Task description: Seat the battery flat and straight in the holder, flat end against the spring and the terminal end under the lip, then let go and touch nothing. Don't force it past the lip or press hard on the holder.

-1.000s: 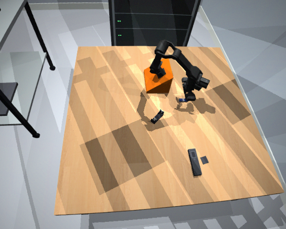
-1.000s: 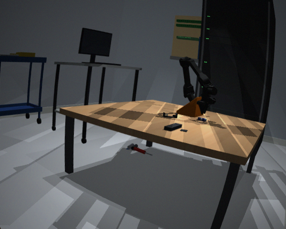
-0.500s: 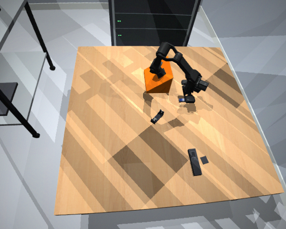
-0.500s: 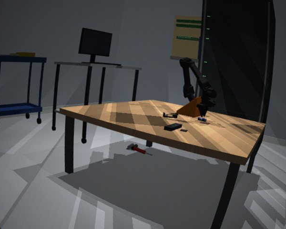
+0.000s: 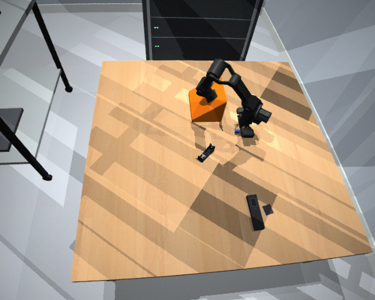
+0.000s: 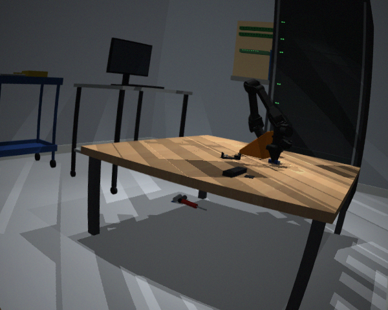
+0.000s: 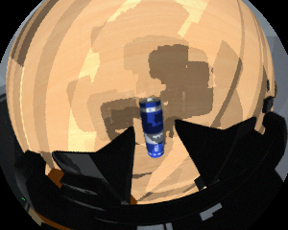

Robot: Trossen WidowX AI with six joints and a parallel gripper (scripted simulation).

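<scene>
The blue battery (image 5: 237, 130) (image 6: 271, 161) (image 7: 152, 126) lies on its side on the table (image 5: 132, 194) (image 6: 174, 160). In the wrist view its silver terminal nub points up the picture, away from the gripper. My gripper (image 7: 155, 126) (image 6: 275, 160) is open and low over the battery, one finger on each side, with a gap showing on both sides. In the top view the gripper hides part of the battery. The black holder (image 5: 206, 153) (image 6: 231, 156) lies apart from it, left of the gripper and nearer the front, with a raised wall at each end and no battery in it.
A black remote-like box (image 5: 255, 213) (image 6: 235, 172) lies nearer the table's front, with a small dark square plate (image 5: 267, 209) (image 6: 249, 176) beside it. The orange block (image 5: 207, 111) (image 6: 257, 146) stands by the arm's base. A dark rack (image 5: 200, 29) (image 6: 321, 83) stands behind the table.
</scene>
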